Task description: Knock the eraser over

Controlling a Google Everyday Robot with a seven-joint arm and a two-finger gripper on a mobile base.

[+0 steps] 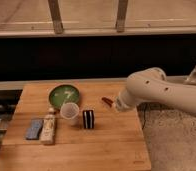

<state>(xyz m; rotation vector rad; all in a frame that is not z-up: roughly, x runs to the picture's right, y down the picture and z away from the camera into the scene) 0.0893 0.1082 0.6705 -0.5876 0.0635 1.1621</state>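
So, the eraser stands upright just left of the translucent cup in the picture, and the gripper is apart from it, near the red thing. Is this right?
Not quite. The camera view shows the eraser upright just right of the translucent cup, not left. The rest holds: the gripper is apart from it, near the red thing.

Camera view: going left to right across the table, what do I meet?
Blue-grey pad, cream bottle, clear cup, striped eraser, small red object, gripper toward the right side of the table. The green plate spans bottle and cup, so I left it out.
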